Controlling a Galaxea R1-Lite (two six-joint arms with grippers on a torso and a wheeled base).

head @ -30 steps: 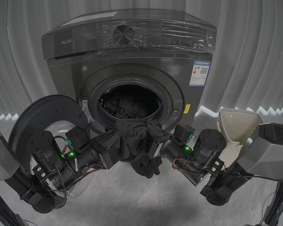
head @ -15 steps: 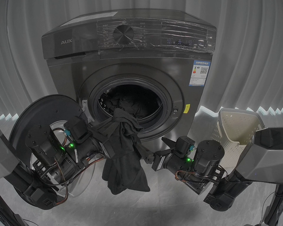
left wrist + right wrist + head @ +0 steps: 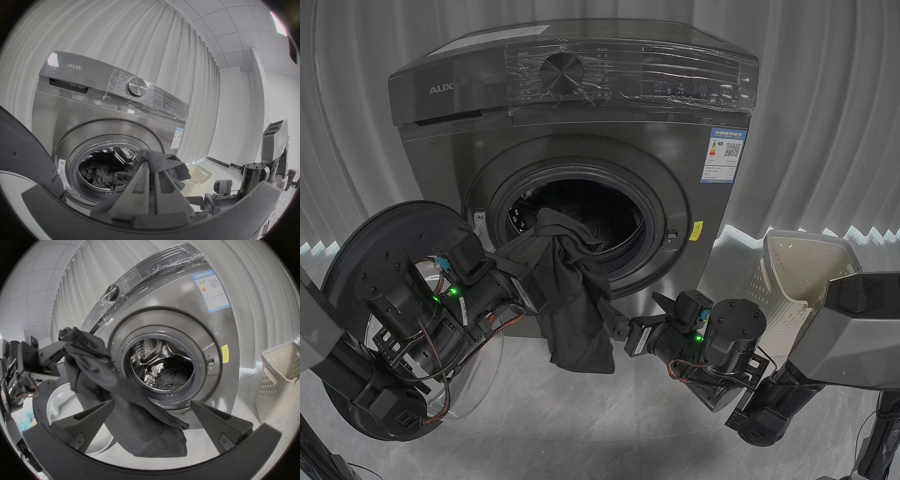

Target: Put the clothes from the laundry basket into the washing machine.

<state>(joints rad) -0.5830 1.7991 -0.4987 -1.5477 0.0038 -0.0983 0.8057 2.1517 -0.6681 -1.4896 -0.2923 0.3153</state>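
A black garment (image 3: 575, 294) hangs from my left gripper (image 3: 540, 250), which is shut on its top just in front of the washing machine's drum opening (image 3: 581, 212). The cloth drapes down past the lower rim. In the left wrist view the fingers (image 3: 142, 184) pinch the dark cloth (image 3: 165, 164) before the drum, where more dark clothes (image 3: 98, 175) lie. My right gripper (image 3: 634, 315) is open, low and to the right of the hanging cloth. The right wrist view shows its fingers spread wide (image 3: 150, 404), with the garment (image 3: 103, 377) dangling between them and the machine.
The machine's round door (image 3: 394, 250) stands open on the left, behind my left arm. A pale perforated laundry basket (image 3: 800, 275) stands on the floor to the right of the machine; its inside is partly hidden. Grey floor lies in front.
My right gripper has let go of the garment, opened, and dropped down and back. My left gripper has carried the cloth up and toward the drum opening.
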